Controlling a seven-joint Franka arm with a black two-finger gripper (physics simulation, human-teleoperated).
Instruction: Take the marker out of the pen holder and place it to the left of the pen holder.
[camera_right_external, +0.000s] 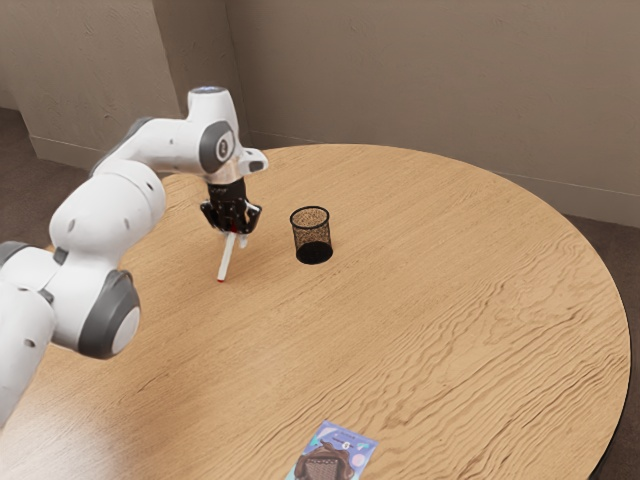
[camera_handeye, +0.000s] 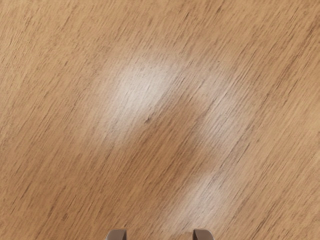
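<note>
Round table (camera_right_external: 450, 300). Gripper (camera_right_external: 236, 236) above it, fingers spread. Holder (camera_right_external: 313, 240) upright on table. Packet (camera_right_external: 335, 452) flat, exterior view's lower edge. Marker (camera_right_external: 226, 260) outside holder, to exterior view's left, upper end at gripper.

Gripper (camera_right_external: 236, 238): at marker (camera_right_external: 227, 258) end | pen holder (camera_right_external: 311, 234): upright, table (camera_right_external: 430, 300) | packet (camera_right_external: 335, 452): flat

The pen holder (camera_right_external: 314, 250) stands on the table (camera_right_external: 480, 300), behind the packet (camera_right_external: 335, 458), to the exterior view's right of the marker (camera_right_external: 226, 260).
</note>
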